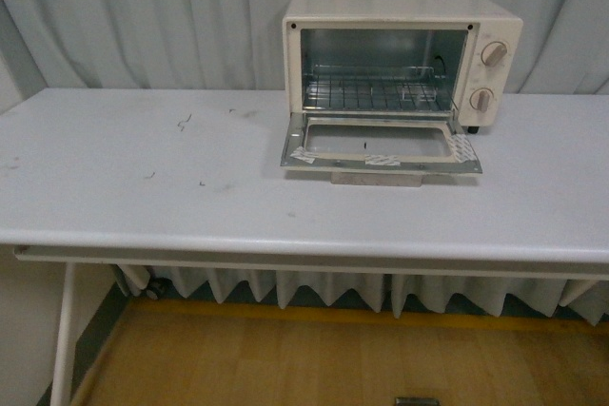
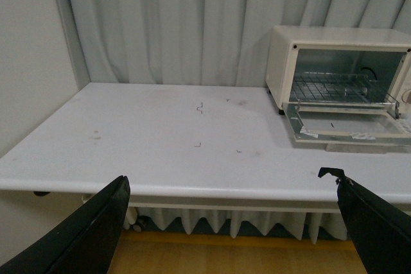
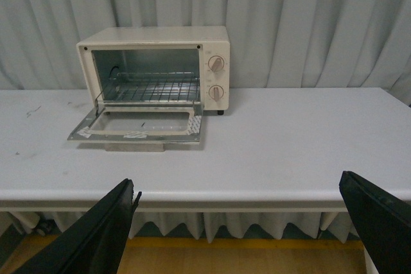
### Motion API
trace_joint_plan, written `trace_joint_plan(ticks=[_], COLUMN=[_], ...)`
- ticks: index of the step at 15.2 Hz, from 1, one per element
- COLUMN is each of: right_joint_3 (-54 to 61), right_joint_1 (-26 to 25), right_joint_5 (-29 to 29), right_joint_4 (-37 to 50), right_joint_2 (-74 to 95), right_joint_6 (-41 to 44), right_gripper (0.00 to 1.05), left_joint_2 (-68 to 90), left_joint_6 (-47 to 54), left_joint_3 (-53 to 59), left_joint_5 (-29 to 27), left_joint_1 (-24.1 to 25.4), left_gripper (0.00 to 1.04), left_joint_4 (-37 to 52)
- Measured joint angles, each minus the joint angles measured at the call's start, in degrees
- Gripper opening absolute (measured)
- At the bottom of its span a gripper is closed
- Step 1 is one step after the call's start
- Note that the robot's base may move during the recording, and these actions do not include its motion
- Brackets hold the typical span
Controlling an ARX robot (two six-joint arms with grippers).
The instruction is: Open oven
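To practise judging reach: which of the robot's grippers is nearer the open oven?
Right, though only slightly. The oven sits right of the table's centre. The right gripper is pulled back off the table edge, roughly facing it; the left gripper is equally withdrawn but farther left.

Counter (image 1: 143, 187) bare and open across its left and front. Only obstacle: oven (image 1: 404, 16) at back right, its door (image 1: 381, 151) folded flat onto the counter, projecting forward. Cavity mouth unobstructed above wire rack (image 1: 376, 94). Curtain (image 1: 143, 16) close behind.
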State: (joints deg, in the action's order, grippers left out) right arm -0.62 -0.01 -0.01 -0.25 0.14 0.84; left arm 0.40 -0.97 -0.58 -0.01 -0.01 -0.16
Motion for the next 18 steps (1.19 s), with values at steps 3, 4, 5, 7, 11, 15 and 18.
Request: trace_joint_plan(ticks=[3, 4, 5, 7, 11, 15, 18], right_joint_3=[0.0, 0.0, 0.0, 0.0, 0.0, 0.0, 0.0], right_joint_1=[0.0, 0.0, 0.0, 0.0, 0.0, 0.0, 0.0], right_joint_5=[0.0, 0.0, 0.0, 0.0, 0.0, 0.0, 0.0], right_joint_4=[0.0, 0.0, 0.0, 0.0, 0.0, 0.0, 0.2], right_joint_2=[0.0, 0.0, 0.0, 0.0, 0.0, 0.0, 0.0], right_joint_6=[0.0, 0.0, 0.0, 0.0, 0.0, 0.0, 0.0], right_gripper=[0.98, 0.98, 0.98, 0.98, 0.98, 0.98, 0.98], left_joint_2=[0.0, 0.0, 0.0, 0.0, 0.0, 0.0, 0.0], left_joint_6=[0.0, 0.0, 0.0, 0.0, 0.0, 0.0, 0.0], left_joint_3=[0.0, 0.0, 0.0, 0.0, 0.0, 0.0, 0.0], left_joint_5=[0.0, 0.0, 0.0, 0.0, 0.0, 0.0, 0.0], left_joint_1=[0.0, 0.0, 0.0, 0.0, 0.0, 0.0, 0.0], left_gripper=[0.98, 0.98, 0.98, 0.98, 0.98, 0.98, 0.98], left_joint_4=[0.0, 0.0, 0.0, 0.0, 0.0, 0.0, 0.0])
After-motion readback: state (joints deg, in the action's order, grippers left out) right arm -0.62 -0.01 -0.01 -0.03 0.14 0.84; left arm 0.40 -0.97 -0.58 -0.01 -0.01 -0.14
